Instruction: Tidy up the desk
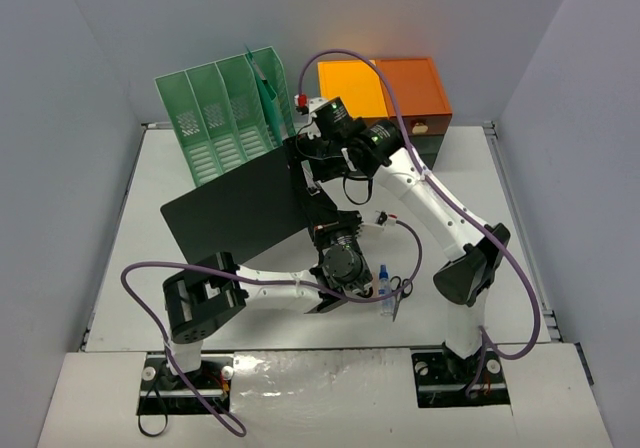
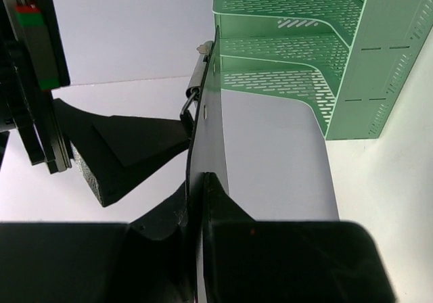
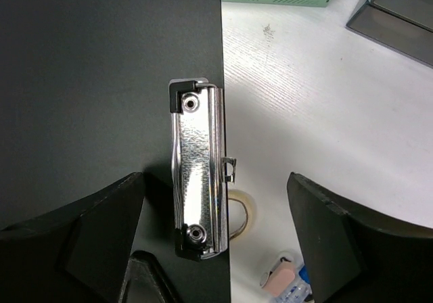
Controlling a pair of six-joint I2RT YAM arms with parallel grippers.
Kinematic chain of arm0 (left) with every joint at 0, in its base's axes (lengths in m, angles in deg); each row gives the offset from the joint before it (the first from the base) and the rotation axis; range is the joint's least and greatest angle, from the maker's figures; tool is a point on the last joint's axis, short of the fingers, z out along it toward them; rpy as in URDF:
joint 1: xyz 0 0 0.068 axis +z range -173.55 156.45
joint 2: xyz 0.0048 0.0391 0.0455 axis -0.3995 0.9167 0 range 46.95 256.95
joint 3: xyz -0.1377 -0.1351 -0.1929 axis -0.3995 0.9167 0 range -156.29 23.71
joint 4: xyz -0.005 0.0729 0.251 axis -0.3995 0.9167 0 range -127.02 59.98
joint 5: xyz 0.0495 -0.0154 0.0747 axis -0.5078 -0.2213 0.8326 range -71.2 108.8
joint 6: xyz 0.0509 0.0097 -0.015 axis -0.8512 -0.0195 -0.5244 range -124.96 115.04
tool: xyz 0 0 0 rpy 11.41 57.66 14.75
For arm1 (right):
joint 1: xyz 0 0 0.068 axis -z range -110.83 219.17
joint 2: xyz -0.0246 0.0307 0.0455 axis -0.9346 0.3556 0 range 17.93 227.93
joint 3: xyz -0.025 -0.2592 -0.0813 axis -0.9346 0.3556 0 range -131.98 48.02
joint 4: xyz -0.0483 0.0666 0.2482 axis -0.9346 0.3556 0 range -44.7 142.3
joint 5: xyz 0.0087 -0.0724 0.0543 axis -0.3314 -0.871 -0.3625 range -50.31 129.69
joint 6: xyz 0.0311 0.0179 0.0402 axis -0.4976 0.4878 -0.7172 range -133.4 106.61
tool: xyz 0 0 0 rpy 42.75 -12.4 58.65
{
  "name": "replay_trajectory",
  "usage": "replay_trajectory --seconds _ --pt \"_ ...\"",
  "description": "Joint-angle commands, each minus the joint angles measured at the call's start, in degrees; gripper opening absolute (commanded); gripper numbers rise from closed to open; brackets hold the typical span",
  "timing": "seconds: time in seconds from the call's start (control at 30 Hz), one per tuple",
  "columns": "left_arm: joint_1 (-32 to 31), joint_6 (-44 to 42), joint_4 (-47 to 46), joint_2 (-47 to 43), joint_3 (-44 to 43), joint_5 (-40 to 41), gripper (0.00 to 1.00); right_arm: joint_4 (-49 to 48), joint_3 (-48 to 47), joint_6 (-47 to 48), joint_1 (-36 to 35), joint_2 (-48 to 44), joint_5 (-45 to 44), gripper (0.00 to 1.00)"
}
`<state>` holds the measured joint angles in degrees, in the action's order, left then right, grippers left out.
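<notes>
The left hand [image 2: 203, 184] is pressed together on the thin edge of a flat black clipboard [image 2: 211, 113], pinching the board between its fingers. The right hand [image 3: 215, 181] is spread wide above the same clipboard [image 3: 101, 80]. Its two dark fingers stand either side of the chrome spring clip [image 3: 197, 181] and touch neither the clip nor the board. Beside the clip, part of a clear ring shows at the board's edge, and a small blue-capped bottle [image 3: 287, 286] lies near it. All of this is over the white desk [image 1: 470, 188], the wide flat top that fills the workspace. At the desk's far edge stands a green slotted file rack [image 1: 225, 113] with the clipboard's far side reaching toward it, and an orange drawer cabinet [image 1: 385, 93] is just to the rack's right.
</notes>
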<state>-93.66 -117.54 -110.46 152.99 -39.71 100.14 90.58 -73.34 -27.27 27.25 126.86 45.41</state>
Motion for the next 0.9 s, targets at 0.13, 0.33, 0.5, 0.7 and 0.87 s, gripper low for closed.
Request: replay_trajectory --seconds 0.13,0.33,0.5,0.7,0.87 --pt "0.2 -4.1 -17.5 -4.3 -3.4 -0.4 0.00 -3.7 -4.2 -1.6 5.2 -7.0 -5.0 0.95" --pt "-0.2 -4.4 -17.5 -4.5 -3.3 0.1 0.00 -10.0 -0.9 -5.0 14.3 -10.1 2.4 0.95" --pt "-1.2 -4.4 -17.5 -5.4 -2.8 0.2 0.00 -13.0 1.7 -6.9 20.8 -8.5 18.2 0.92" --pt "-3.2 -4.2 -17.5 -8.1 -2.1 -0.7 0.00 -19.5 7.4 -11.1 22.9 -6.8 38.0 0.84" --pt "-4.3 -3.7 -17.4 -10.6 -0.2 -2.1 0.00 -31.5 20.4 -16.4 23.2 -10.2 50.6 0.81"
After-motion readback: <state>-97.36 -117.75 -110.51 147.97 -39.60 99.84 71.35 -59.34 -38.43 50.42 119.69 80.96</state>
